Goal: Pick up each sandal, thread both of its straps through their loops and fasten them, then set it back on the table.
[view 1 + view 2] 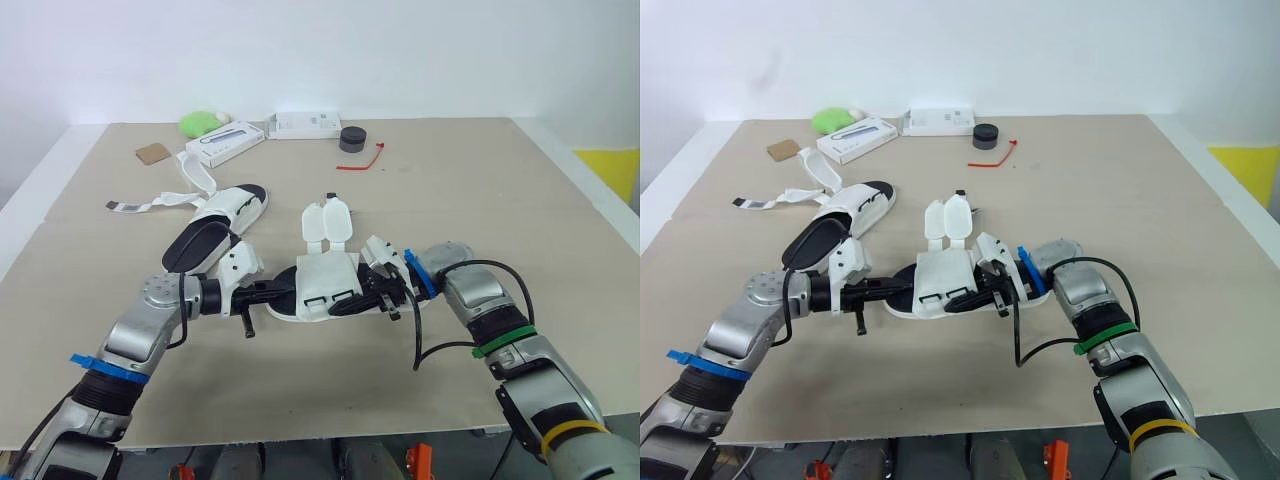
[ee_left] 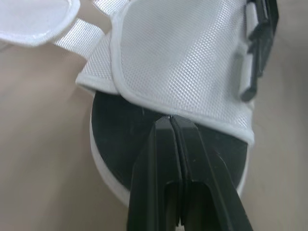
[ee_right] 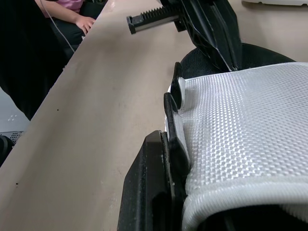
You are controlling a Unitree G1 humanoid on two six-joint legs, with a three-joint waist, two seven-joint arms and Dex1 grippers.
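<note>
A white mesh sandal (image 1: 327, 276) with a black insole lies mid-table, its two strap flaps (image 1: 326, 222) open and pointing away from me. My left gripper (image 1: 285, 292) lies over the toe, shut, with its fingertips (image 2: 169, 120) against the hem of the white upper (image 2: 192, 62). My right gripper (image 1: 374, 297) is shut on the black plastic loop (image 3: 172, 108) at the upper's other edge. The second sandal (image 1: 215, 230) lies further back on the left with its long strap (image 1: 150, 204) trailing loose.
Along the far edge are a white box (image 1: 226, 143), a second white box (image 1: 306, 124), a black round cap (image 1: 352, 138), a red tie (image 1: 360, 164), a green object (image 1: 203, 122) and a brown card (image 1: 153, 153). A person's hand (image 3: 84, 21) rests beyond the table edge.
</note>
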